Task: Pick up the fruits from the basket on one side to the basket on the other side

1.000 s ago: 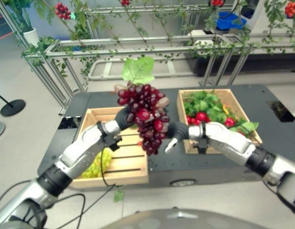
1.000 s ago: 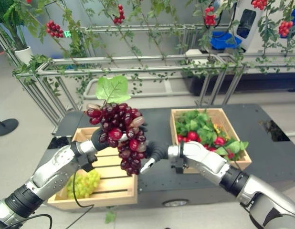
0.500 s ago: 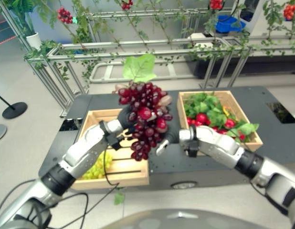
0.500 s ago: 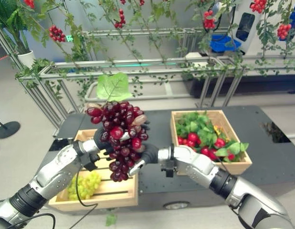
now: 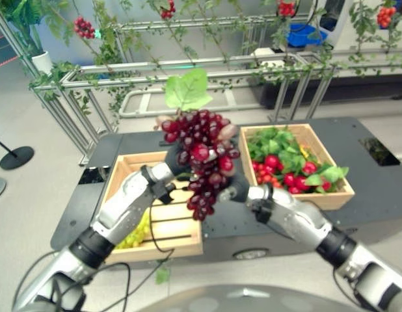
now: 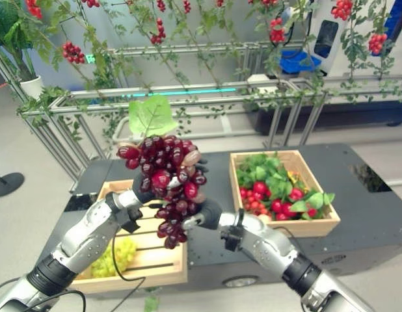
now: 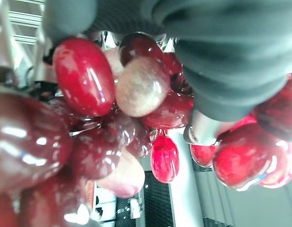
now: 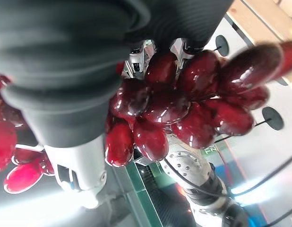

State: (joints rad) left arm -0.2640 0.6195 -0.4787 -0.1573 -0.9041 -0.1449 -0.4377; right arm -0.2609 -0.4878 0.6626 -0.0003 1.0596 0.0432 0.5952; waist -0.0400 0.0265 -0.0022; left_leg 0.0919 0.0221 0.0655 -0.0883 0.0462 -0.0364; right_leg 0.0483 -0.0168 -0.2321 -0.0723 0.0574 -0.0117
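1. A dark desk (image 5: 376, 195) stands on a pale grey floor (image 5: 32, 195).
2. Behind it, toward 12 o'clock, a silver metal trellis frame (image 6: 207, 94) carries green vines (image 6: 110, 71) and red berry clusters (image 6: 72, 52).
3. At 10 o'clock, a white plant pot (image 5: 41, 62) sits by the frame.
4. At 9 o'clock, a round black stand base (image 5: 15, 157) rests on the floor.
5. At 1 o'clock, something blue (image 5: 306, 34), perhaps a bin, lies behind the frame.

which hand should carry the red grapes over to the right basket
Likely the right robot hand: it already reaches the red grapes from the side of the right basket. The left robot hand holds them over the left basket.
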